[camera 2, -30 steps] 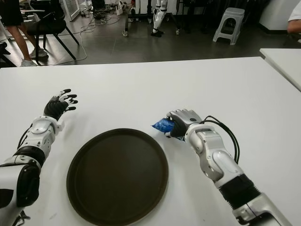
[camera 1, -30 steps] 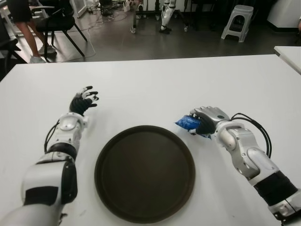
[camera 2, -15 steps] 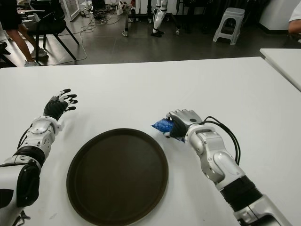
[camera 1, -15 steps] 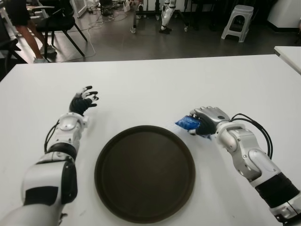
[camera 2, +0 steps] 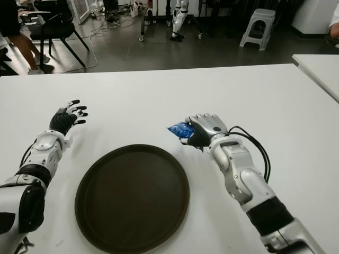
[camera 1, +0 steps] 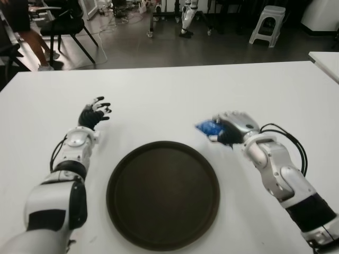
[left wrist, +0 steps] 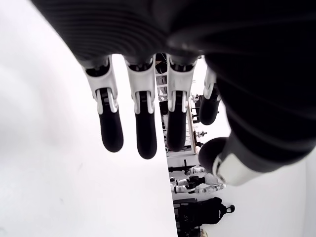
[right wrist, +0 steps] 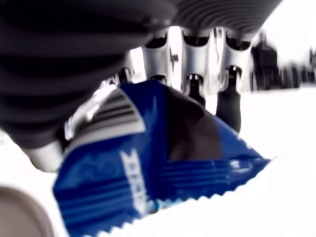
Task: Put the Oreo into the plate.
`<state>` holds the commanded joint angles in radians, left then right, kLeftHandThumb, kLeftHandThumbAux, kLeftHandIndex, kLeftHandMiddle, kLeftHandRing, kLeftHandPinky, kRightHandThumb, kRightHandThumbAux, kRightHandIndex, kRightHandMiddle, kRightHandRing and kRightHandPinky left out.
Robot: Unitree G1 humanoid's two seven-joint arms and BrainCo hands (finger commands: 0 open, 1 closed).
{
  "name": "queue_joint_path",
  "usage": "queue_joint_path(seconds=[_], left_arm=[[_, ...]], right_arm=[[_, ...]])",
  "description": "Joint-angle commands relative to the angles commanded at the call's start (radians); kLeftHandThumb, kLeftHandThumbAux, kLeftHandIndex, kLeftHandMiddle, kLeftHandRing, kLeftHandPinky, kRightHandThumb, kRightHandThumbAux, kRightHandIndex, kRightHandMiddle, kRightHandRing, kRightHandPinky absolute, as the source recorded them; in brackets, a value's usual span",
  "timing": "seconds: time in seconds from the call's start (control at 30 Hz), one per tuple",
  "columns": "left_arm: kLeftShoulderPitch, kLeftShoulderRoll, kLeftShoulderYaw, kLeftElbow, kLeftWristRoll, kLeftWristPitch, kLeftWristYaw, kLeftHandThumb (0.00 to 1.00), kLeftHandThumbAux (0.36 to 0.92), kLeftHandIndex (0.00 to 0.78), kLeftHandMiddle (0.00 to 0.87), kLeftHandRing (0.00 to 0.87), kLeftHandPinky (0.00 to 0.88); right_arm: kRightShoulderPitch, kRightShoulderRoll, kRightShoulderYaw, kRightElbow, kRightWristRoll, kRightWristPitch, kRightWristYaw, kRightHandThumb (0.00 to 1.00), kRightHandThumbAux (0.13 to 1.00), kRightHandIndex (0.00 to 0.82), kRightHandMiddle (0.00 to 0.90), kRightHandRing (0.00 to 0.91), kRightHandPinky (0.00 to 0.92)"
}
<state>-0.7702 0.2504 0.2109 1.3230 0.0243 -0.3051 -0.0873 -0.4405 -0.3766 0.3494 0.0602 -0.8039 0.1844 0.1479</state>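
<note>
My right hand [camera 1: 229, 128] is shut on the blue Oreo packet [camera 1: 207, 127], holding it just off the white table, beyond the right rim of the plate. In the right wrist view the packet [right wrist: 163, 163] fills the palm with fingers [right wrist: 228, 98] curled behind it. The round dark brown plate [camera 1: 163, 193] lies near the table's front, with nothing on it. My left hand [camera 1: 94, 113] shows beyond the plate's left side, fingers spread and holding nothing, as the left wrist view's straight fingers [left wrist: 142, 123] confirm.
The white table [camera 1: 175, 90] stretches wide behind both hands. Past its far edge are a chair [camera 1: 66, 24], a person's legs [camera 1: 32, 42], a plastic stool [camera 1: 267, 24] and a second white table corner [camera 1: 326, 61] at the right.
My right hand has lifted with the Oreo packet and shifted slightly up and away from the table. The left hand and the plate have not moved.
</note>
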Motion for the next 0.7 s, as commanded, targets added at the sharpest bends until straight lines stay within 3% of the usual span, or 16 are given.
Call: queue_joint_path(seconds=[0.13, 0.27, 0.37, 0.43, 0.7], left_arm=[[0.0, 0.001, -0.002, 0.0, 0.002, 0.0, 0.0, 0.015, 0.692, 0.164, 0.254, 0.264, 0.287], [0.0, 0.001, -0.003, 0.0, 0.003, 0.0, 0.002, 0.003, 0.689, 0.17, 0.255, 0.266, 0.291], [-0.002, 0.001, -0.002, 0.0, 0.003, 0.003, 0.002, 0.001, 0.687, 0.173, 0.253, 0.265, 0.29], [-0.002, 0.0, -0.002, 0.001, 0.003, 0.004, 0.002, 0.004, 0.687, 0.174, 0.251, 0.262, 0.288], [-0.001, -0.003, 0.001, 0.001, -0.001, 0.001, 0.001, 0.018, 0.672, 0.177, 0.262, 0.275, 0.296]], right_arm=[[0.0, 0.036, -0.018, 0.031, 0.025, -0.062, -0.111, 0.689, 0.727, 0.428, 0.669, 0.666, 0.618], [0.005, 0.061, -0.016, 0.032, 0.037, -0.09, -0.151, 0.689, 0.728, 0.428, 0.68, 0.676, 0.626], [0.07, 0.104, 0.018, -0.045, 0.04, -0.113, -0.18, 0.69, 0.728, 0.429, 0.689, 0.682, 0.629], [0.097, 0.113, 0.027, -0.067, 0.047, -0.135, -0.194, 0.69, 0.728, 0.43, 0.698, 0.688, 0.637], [0.129, 0.138, 0.052, -0.099, 0.077, -0.222, -0.168, 0.693, 0.727, 0.432, 0.732, 0.719, 0.689]])
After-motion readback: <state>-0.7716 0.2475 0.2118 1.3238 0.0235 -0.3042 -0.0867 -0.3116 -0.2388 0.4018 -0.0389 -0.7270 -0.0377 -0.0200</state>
